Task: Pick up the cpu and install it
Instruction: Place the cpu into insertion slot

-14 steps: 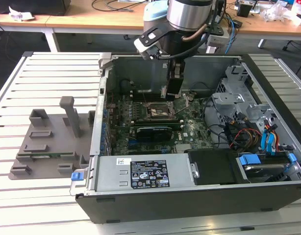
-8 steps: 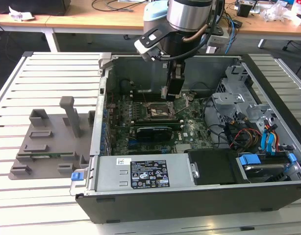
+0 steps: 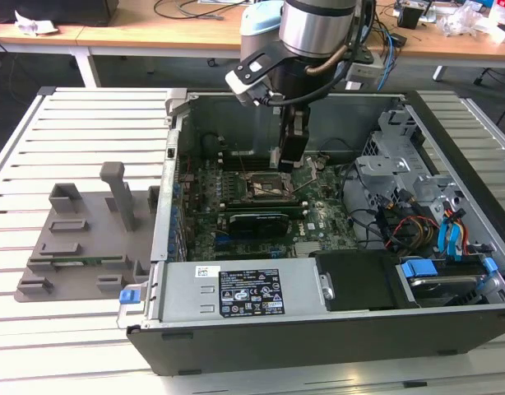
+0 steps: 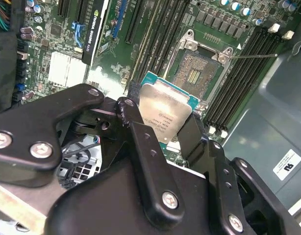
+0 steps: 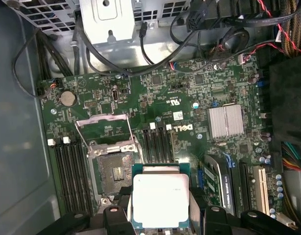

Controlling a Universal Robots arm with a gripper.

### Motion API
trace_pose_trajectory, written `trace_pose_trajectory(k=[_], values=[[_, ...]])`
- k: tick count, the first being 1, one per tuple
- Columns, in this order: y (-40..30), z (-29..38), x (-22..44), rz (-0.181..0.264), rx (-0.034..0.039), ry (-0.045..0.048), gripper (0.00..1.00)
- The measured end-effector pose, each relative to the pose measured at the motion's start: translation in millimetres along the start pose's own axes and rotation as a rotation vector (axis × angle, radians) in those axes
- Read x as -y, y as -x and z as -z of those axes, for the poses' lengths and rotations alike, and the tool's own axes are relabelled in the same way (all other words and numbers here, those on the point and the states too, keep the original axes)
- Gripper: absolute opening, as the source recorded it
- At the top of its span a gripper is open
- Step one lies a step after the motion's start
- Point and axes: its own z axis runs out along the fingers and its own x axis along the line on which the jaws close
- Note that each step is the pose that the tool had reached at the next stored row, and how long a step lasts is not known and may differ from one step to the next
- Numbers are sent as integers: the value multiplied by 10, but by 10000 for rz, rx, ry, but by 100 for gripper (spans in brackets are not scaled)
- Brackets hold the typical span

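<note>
A: Gripper state?
B: Clamped on the cpu by two opp. edges, prob. to keep the underside clear. Chip hangs lid-up over the mobo, near the open socket (frame's lifted, so it looks ready).
A: Anything unclear?
B: Where the fingers meet the chip is tucked away. Can't tell socket pins or notch alignment.

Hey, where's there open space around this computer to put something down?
Bare table slats lie on the exterior view's left of the case, behind and in front of the fixture plate. Inside the case it's crowded: cables, boards, and the hand holding the cpu by the empty socket.
</note>
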Motion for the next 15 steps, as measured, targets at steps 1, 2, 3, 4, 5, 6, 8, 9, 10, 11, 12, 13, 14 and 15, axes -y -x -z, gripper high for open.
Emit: trace_pose_trajectory(k=[1, 2, 3, 4, 5, 6, 8, 9, 10, 11, 12, 13, 14, 15], values=[[0, -9, 0, 0, -1, 0, 55], [0, -16, 0, -1, 0, 0, 55], [0, -22, -1, 0, 0, 0, 55], [-1, -30, -1, 0, 0, 0, 55], [-1, -38, -1, 0, 0, 0, 55], [-1, -45, -2, 0, 0, 0, 55], [-1, -59, -2, 0, 0, 0, 55], [-2, -63, -2, 0, 0, 0, 55], [-2, -67, -2, -1, 0, 0, 55], [-2, -72, -3, 0, 0, 0, 55], [-2, -80, -3, 0, 0, 0, 55], [-2, -86, -3, 0, 0, 0, 55], [-2, -89, -3, 0, 0, 0, 55], [-3, -93, -4, 0, -1, 0, 55]])
